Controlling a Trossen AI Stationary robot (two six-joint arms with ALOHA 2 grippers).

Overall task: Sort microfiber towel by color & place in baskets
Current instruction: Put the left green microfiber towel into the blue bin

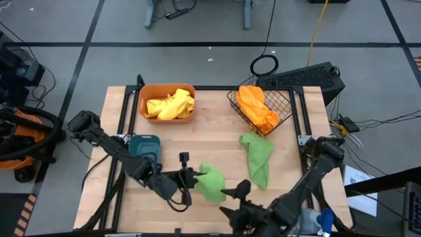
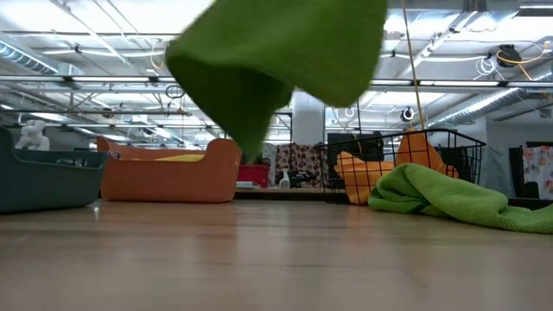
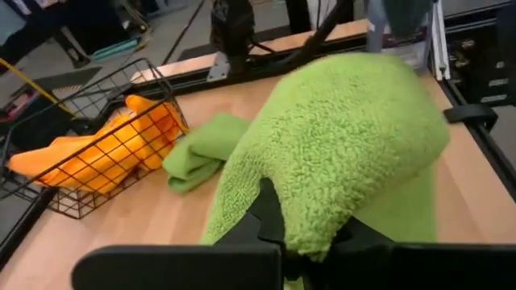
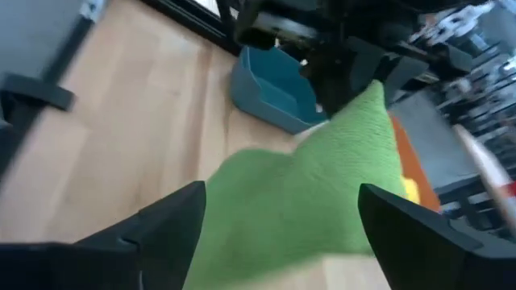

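Observation:
A green microfiber towel (image 1: 210, 183) hangs in the air near the table's near edge; in the low view this towel (image 2: 276, 69) is clear of the wood. My left gripper (image 1: 193, 176) is shut on it. My right gripper (image 1: 237, 193) is open just right of it, its fingers (image 4: 173, 229) spread to either side of the cloth (image 4: 314, 201); I see no touch. A second green towel (image 1: 258, 157) lies crumpled on the table. The orange tub (image 1: 168, 103) holds yellow towels, the wire-mesh basket (image 1: 263, 105) holds orange towels, and the teal tub (image 1: 145, 145) stands by the left arm. My left gripper (image 3: 302, 234) pinches the green towel between its two fingers (image 3: 270, 213), at a bunched fold (image 3: 322, 217) on the towel's left side. The fingers come in about level from the table's left. The towel is lifted clear and drapes slack over and below the fingers.
A blue-capped spray bottle (image 1: 322, 220) stands at the near right corner beside the right arm. Bare wood (image 1: 197, 141) lies between the tubs and the held towel. A dark box-like case sits past the far right corner.

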